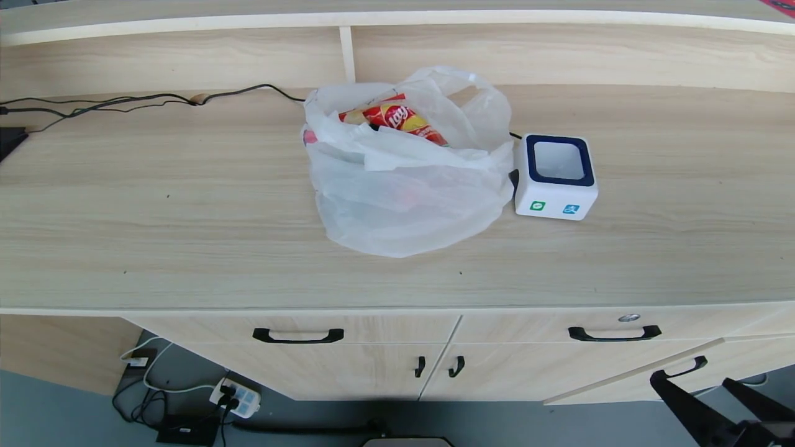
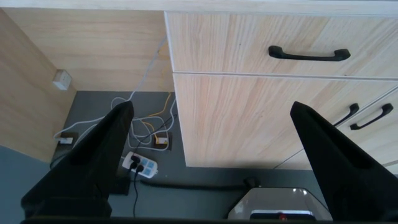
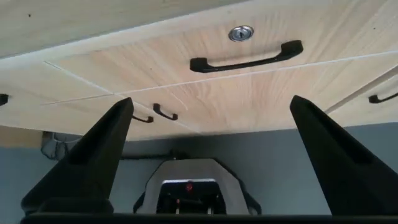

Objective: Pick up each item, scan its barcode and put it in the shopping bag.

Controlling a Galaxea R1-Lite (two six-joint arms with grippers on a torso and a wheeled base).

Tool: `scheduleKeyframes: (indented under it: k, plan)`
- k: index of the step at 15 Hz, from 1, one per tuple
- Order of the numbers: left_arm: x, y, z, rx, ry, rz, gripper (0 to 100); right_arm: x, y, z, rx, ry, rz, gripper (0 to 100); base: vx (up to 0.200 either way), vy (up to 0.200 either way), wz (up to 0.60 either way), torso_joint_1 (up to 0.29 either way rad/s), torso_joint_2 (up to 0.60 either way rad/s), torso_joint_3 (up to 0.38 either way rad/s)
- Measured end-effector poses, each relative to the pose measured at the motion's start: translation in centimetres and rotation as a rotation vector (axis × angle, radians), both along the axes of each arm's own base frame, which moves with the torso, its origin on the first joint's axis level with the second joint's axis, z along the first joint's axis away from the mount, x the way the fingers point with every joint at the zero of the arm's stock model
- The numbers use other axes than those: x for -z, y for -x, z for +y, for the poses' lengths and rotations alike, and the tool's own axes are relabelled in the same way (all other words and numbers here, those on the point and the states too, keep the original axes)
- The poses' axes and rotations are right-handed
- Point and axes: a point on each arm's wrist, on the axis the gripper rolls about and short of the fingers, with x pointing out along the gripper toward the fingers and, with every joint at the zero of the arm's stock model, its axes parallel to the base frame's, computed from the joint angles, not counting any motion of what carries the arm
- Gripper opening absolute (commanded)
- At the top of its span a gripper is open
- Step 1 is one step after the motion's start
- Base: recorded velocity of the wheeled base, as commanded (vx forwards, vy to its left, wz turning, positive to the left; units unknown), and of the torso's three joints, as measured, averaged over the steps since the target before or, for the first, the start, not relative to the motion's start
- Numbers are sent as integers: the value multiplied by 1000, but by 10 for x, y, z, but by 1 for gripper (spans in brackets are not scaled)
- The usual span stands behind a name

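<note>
A white plastic shopping bag (image 1: 404, 186) lies slumped in the middle of the wooden counter (image 1: 155, 236), with a red and yellow chip packet (image 1: 397, 118) showing in its mouth. A white cube scanner (image 1: 556, 177) with a dark blue window frame stands just right of the bag. My right gripper (image 1: 714, 397) hangs low at the right, below the counter's edge and in front of the drawers, open and empty; its own view shows it (image 3: 208, 155) facing a drawer handle (image 3: 245, 59). My left gripper (image 2: 211, 162) is open and empty, down by the cabinet fronts.
Black cables (image 1: 124, 105) run along the counter's back left. A raised wooden shelf (image 1: 397, 25) borders the back. Drawers with black handles (image 1: 298, 336) lie under the counter. A power strip (image 1: 239, 397) and cords sit on the floor at lower left.
</note>
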Motion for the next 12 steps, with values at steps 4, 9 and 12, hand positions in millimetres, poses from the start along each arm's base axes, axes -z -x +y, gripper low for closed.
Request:
scheduleKeyframes:
  k: [4,9,12]
  plan:
    - [0,0,0,0,0,0,100,18,25,-23,5,109,97,100,0,0,0,0,0,0]
    - [0,0,0,0,0,0,100,23,69,-63,-7,134,10,100,0,0,0,0,0,0]
    - [0,0,0,0,0,0,100,16,83,-68,306,-4,-28,100,0,0,0,0,0,0]
